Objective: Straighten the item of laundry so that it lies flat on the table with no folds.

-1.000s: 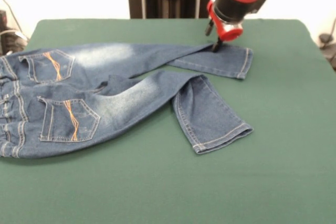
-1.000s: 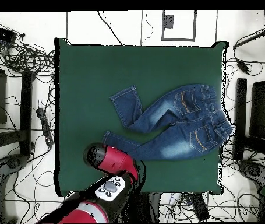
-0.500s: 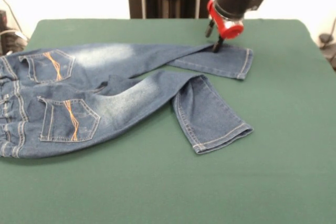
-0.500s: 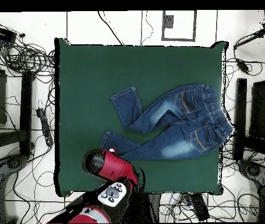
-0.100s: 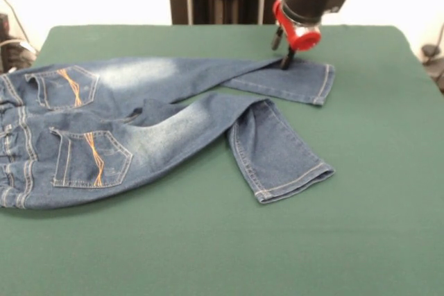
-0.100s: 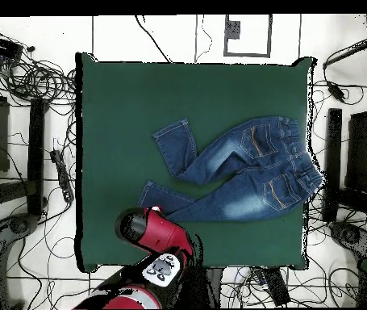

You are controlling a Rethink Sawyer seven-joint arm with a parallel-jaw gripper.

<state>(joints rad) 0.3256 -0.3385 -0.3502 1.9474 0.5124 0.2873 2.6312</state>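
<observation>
- The front view looks low and slanting across the large dark green felt-topped table (image 5: 374, 227), close enough that its near and left edges are cut off.
- The small pair of faded blue denim jeans (image 5: 159, 126) fills this view's left half, waistband running out of frame.
- The overhead view looks straight down from high up, taking in the whole table (image 6: 138, 105) and cable-strewn floor around it.
- Both views share the jeans (image 6: 239, 173), but turned half round against each other.
</observation>
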